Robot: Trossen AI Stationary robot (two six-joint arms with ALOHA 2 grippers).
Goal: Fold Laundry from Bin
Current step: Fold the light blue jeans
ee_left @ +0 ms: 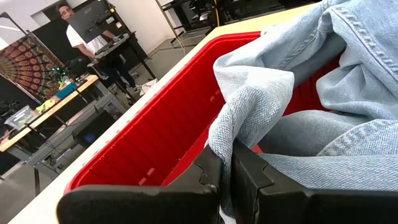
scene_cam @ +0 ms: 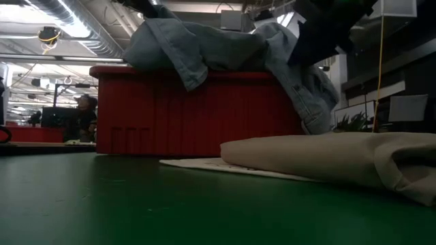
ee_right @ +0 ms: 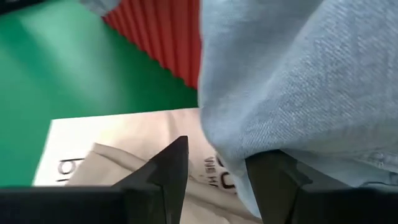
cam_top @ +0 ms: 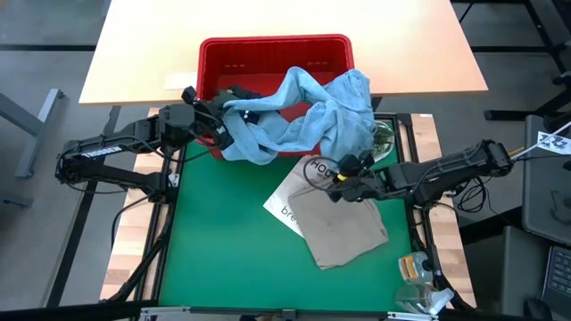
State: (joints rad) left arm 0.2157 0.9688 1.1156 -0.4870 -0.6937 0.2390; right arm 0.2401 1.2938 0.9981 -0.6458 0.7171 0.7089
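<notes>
The left gripper (ee_left: 225, 163) is pinching a fold of the blue shirt (cam_top: 312, 111) between clenched jaws at the bin (cam_top: 268, 49) rim's near-left corner. The shirt is draping out of the bin over its front wall. To do this well, lift high and draw toward open mat so the trailing cloth clears the rim without tipping the bin. The right gripper (ee_right: 217, 171) is hovering with jaws released just under the shirt's hanging edge, over the tote (cam_top: 290, 201) and beige garment (cam_top: 348, 227); those are crowding the mat's right side, so spreading room is mainly left.
</notes>
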